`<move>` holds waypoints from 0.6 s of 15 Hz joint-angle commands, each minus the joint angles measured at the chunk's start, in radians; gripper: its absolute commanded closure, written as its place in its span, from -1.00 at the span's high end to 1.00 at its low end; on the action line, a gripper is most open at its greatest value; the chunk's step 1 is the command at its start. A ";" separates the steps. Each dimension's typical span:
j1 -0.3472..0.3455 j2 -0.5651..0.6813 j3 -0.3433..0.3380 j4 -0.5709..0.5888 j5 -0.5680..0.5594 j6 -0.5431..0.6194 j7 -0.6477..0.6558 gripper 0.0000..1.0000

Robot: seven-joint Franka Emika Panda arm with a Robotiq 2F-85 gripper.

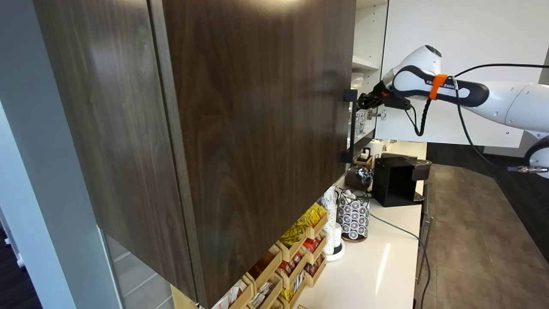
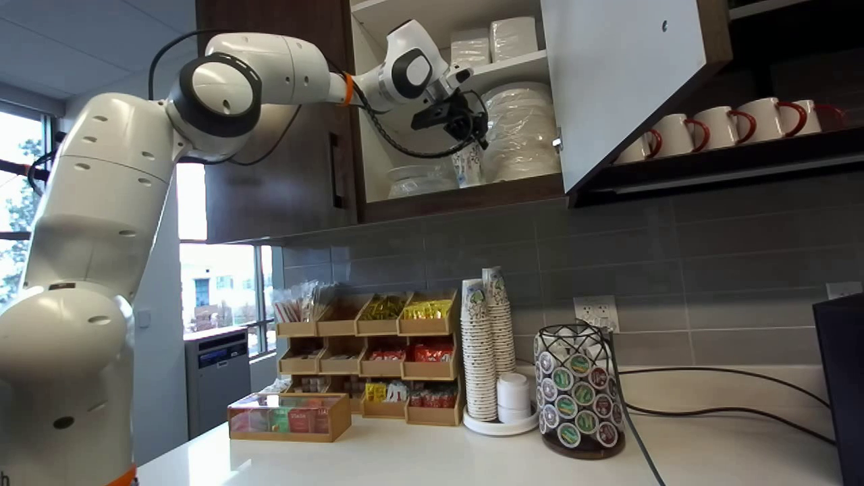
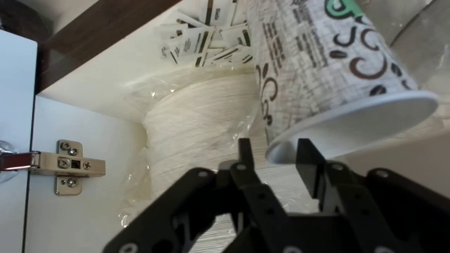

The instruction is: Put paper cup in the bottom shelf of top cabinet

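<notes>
The pincer (image 3: pixel 275 147), black and jointed, is spread — tips parted near the white rim of one tapered paper cup (image 3: pixel 327 66), printed with swirls and coffee beans, which stands on the bottom shelf (image 3: pixel 116 75) of the wood-grain top cabinet (image 1: pixel 257 107). "EMIK" reads on the glossy arm (image 1: pixel 497 103); two ribbed cup stacks (image 2: pixel 479 351) rise from the table (image 2: pixel 418 459).

Shares dark brown, flat-doored wood-grain cabinet (image 1: pixel 257 128) in both exterior views, close alongside and frontally from below; peers right inside in wrist view.
</notes>
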 commanded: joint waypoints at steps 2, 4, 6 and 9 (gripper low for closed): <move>0.008 -0.087 0.001 -0.124 -0.012 0.035 -0.003 0.56; 0.008 -0.102 0.001 -0.144 -0.012 0.038 -0.004 0.87; 0.008 -0.119 -0.001 -0.157 -0.021 0.044 -0.006 1.00; 0.009 -0.175 0.002 -0.186 -0.039 0.018 -0.044 1.00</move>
